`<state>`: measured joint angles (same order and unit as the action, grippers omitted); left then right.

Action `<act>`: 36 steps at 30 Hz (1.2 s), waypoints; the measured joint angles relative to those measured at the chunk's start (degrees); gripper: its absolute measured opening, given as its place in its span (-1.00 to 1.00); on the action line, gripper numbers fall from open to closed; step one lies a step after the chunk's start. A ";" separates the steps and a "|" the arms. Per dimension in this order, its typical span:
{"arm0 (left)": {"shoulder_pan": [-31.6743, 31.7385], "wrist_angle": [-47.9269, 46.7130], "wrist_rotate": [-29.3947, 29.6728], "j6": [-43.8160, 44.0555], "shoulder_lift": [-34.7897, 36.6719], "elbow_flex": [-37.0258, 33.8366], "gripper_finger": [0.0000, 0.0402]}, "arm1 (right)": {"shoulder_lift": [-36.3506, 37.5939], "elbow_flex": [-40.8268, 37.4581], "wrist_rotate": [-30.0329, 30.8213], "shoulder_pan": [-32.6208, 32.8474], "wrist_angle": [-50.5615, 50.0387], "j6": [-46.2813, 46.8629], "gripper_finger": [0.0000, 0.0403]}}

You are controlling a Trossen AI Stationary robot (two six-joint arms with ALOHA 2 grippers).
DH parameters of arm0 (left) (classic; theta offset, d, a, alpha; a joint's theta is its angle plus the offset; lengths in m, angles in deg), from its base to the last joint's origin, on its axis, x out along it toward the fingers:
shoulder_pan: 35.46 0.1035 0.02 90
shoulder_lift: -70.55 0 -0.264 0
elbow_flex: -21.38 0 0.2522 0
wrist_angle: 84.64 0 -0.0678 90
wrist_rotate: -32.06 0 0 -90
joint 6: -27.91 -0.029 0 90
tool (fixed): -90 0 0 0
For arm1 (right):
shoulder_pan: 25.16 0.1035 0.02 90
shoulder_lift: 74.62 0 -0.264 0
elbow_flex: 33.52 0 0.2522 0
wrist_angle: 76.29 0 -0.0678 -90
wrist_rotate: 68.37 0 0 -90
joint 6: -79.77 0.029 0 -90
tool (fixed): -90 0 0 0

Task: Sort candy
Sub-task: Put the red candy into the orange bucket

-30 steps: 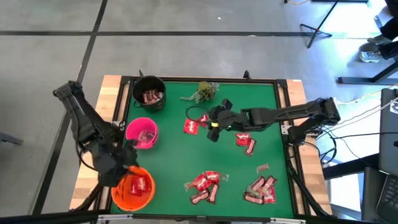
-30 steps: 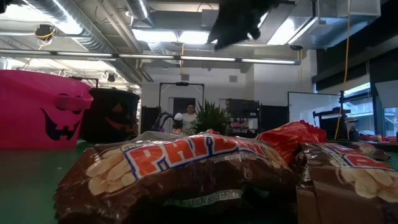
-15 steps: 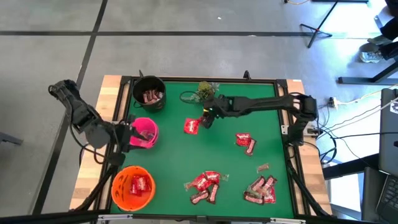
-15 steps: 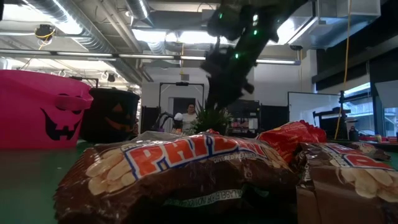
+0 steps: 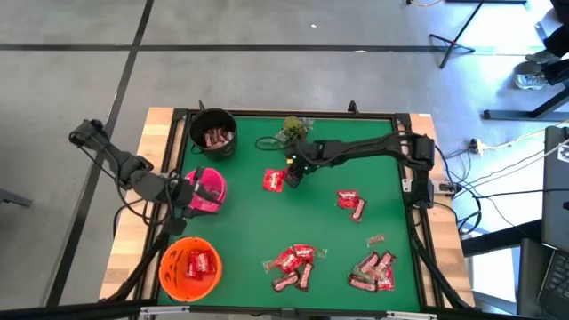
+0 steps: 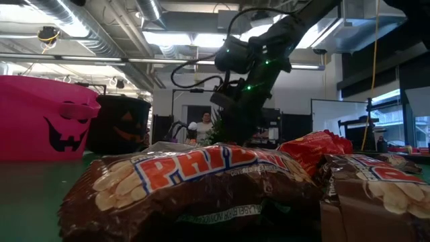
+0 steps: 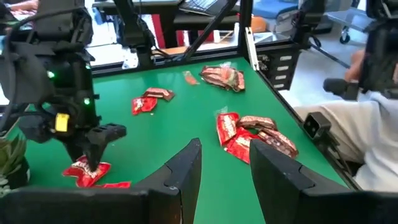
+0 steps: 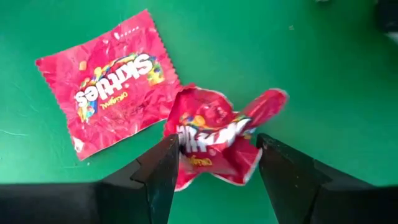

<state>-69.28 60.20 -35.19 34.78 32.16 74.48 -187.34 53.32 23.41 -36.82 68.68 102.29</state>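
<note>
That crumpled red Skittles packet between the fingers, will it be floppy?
Probably. The crumpled red packet is already creased, so it should bend easily. Its wrapper looks shiny, so it may slip. It is small and probably light.

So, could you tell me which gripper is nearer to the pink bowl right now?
Left. The left gripper hovers at the pink bowl, open. The right gripper is farther along the table, open around a crumpled red Skittles packet.
</note>
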 joint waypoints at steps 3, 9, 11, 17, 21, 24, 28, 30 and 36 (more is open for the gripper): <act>1.06 0.47 0.07 -0.02 -0.04 -0.40 -0.38 | -1.03 0.00 -1.33 0.00 0.75 0.09 0.04; 2.01 1.95 0.25 -0.04 -0.09 -0.40 -0.38 | -1.12 0.00 -1.41 0.00 0.29 -0.21 -0.27; 2.27 1.96 0.25 -0.04 -0.09 -0.40 -0.38 | -0.97 0.00 -1.39 0.00 0.36 -0.35 -0.47; 2.32 1.96 0.67 -0.04 -0.09 -0.40 -0.38 | -0.88 0.11 -3.08 0.00 0.70 -0.77 -0.94; 2.32 1.94 2.76 -0.04 -0.11 -0.40 -0.38 | 0.07 0.03 -3.61 0.07 0.13 -0.83 -0.83; 2.32 1.91 5.07 -0.04 -0.11 -0.40 -0.38 | 2.09 -0.02 -4.00 0.08 -0.09 -0.43 -0.81; 2.32 1.55 9.11 -0.03 -0.30 -0.40 -0.38 | 5.73 0.00 -4.36 1.08 0.49 -0.44 -0.92; 2.39 1.36 10.71 -0.03 -0.66 -0.40 -0.38 | 7.85 -0.02 -4.36 2.06 1.19 -0.50 -0.95; 5.02 1.75 13.82 -1.44 -4.77 -0.40 -0.24 | 12.49 0.00 -4.61 6.48 10.45 -2.33 -0.85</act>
<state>-64.26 61.95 -21.37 33.34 27.40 74.08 -174.85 53.32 18.80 -30.34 79.13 99.96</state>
